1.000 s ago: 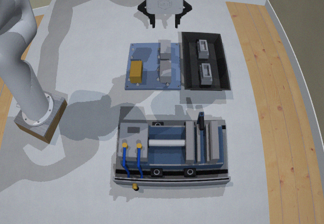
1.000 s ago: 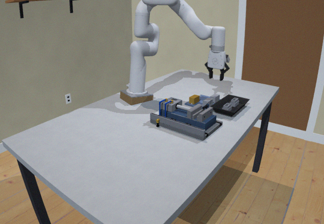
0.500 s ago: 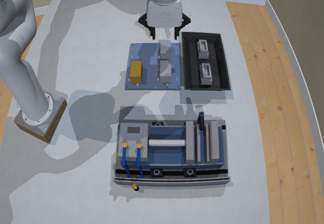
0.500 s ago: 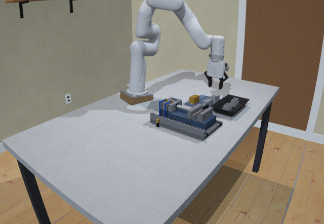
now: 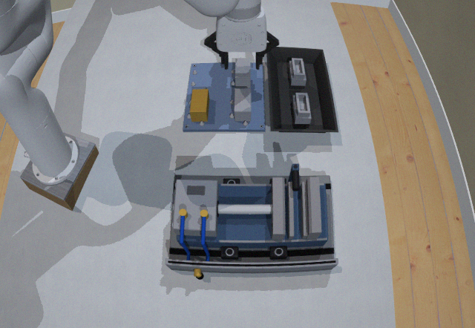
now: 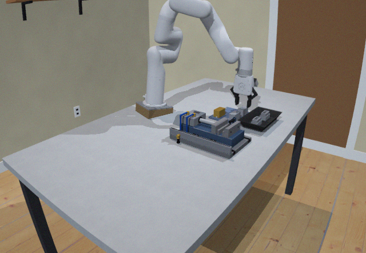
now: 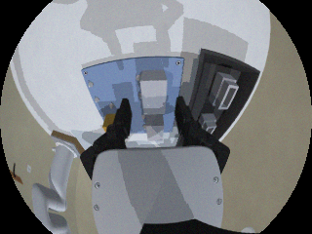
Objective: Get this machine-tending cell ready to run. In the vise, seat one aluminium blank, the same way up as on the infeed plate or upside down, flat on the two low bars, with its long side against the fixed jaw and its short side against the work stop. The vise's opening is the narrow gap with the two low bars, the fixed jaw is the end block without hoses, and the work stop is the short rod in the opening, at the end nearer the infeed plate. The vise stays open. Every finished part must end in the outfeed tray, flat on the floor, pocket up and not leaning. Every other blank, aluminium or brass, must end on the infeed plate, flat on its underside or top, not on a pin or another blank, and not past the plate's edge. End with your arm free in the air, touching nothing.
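Aluminium blank (image 5: 242, 72) lies on the blue infeed plate (image 5: 220, 87), far end, long axis running toward the vise (image 5: 251, 217). Gripper (image 5: 243, 62) straddles it crosswise, fingers partly open, empty, not yet touching.

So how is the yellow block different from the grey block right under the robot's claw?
The brass blank is gold; the aluminium blank is grey. The brass one lies on the left side of the infeed plate, nearer the arm's base; the aluminium one lies at the far edge, below the open gripper. Both lie flat on the plate.
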